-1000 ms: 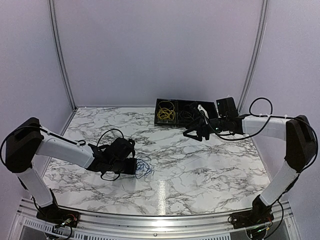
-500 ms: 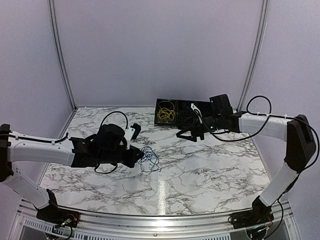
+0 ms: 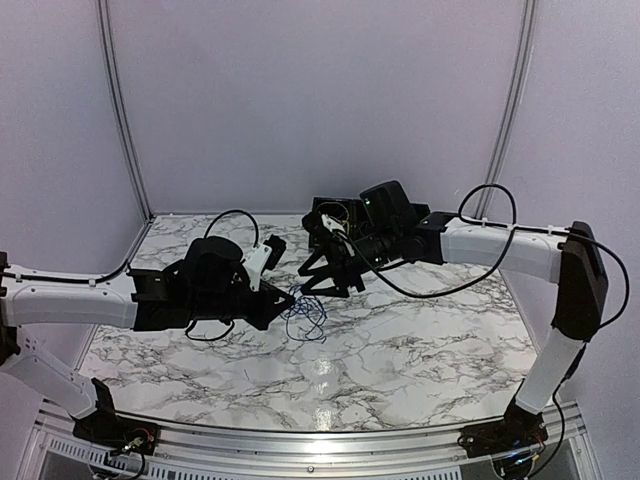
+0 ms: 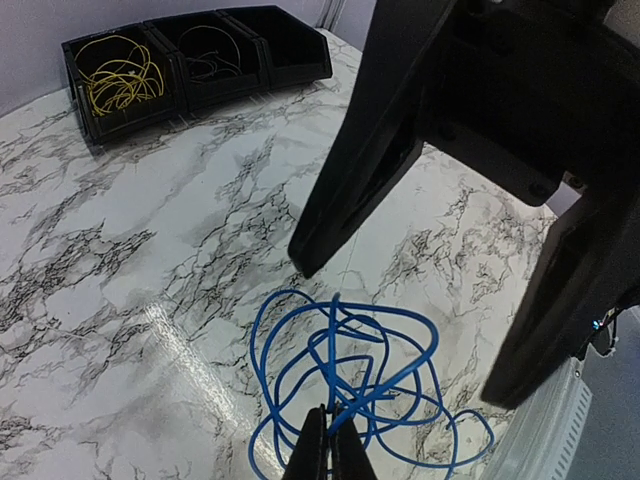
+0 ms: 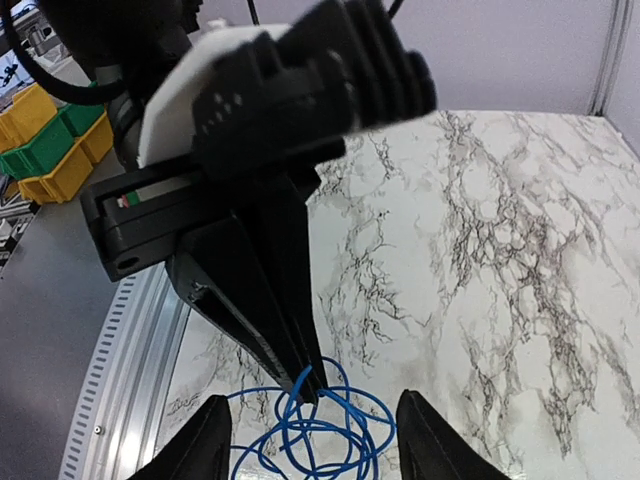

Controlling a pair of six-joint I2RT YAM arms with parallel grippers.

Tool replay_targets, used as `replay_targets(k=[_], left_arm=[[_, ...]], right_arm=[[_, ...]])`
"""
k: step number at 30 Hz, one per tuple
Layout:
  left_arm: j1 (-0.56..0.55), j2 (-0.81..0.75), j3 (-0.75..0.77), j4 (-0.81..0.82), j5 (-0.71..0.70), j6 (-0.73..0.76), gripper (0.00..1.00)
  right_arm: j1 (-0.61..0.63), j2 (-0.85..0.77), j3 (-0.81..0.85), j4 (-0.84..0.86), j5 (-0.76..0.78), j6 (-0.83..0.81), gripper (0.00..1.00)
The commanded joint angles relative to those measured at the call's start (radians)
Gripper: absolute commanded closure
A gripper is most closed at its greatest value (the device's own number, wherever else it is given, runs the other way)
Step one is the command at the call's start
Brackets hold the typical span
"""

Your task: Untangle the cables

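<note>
The blue cable (image 3: 303, 315) is a loose tangle of loops just above the marble table, mid-left. My left gripper (image 3: 283, 308) is shut on one of its strands, as the left wrist view shows (image 4: 330, 442); the blue loops (image 4: 333, 350) spread out beyond the fingertips. My right gripper (image 3: 328, 283) is open and hangs right over the tangle, one finger (image 4: 365, 160) on each side of it. In the right wrist view the blue cable (image 5: 306, 428) lies between my open fingers (image 5: 205, 450). The yellow cable (image 4: 115, 85) and the black cable (image 4: 210, 48) lie in separate bins.
A black three-compartment bin (image 4: 290, 45) stands at the table's far edge; its right compartment holds nothing. In the top view the right arm partly hides the bin (image 3: 325, 205). Grey walls enclose the table on three sides, and a metal rail (image 5: 120, 380) runs along the near edge.
My right arm has swung left from the bins to above the blue cable. My left gripper has moved right and away from the near edge, carrying the blue cable with it.
</note>
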Motion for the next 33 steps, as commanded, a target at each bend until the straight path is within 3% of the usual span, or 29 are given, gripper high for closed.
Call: replay_targets(k=[1, 13, 15, 17, 29, 33], left_arm=[[-0.006, -0.029, 0.023, 0.002, 0.018, 0.007, 1.00], [-0.008, -0.027, 0.012, 0.020, 0.007, -0.005, 0.99], [-0.008, -0.022, 0.013, 0.023, -0.009, -0.019, 0.80], [-0.009, -0.027, 0.008, 0.042, -0.026, -0.032, 0.72], [-0.011, -0.086, -0.029, 0.121, -0.122, -0.048, 0.72], [-0.011, -0.079, -0.029, 0.121, -0.145, -0.049, 0.79]], right_arm=[[0.016, 0.019, 0.027, -0.030, 0.058, -0.012, 0.46], [0.021, 0.017, 0.022, -0.005, 0.079, 0.012, 1.00], [0.022, 0.013, 0.017, 0.000, 0.080, 0.015, 1.00], [0.022, 0.006, 0.010, 0.006, 0.085, 0.019, 1.00], [0.021, -0.001, -0.009, 0.015, 0.112, 0.024, 1.00], [0.022, -0.001, -0.006, 0.017, 0.104, 0.033, 1.00]])
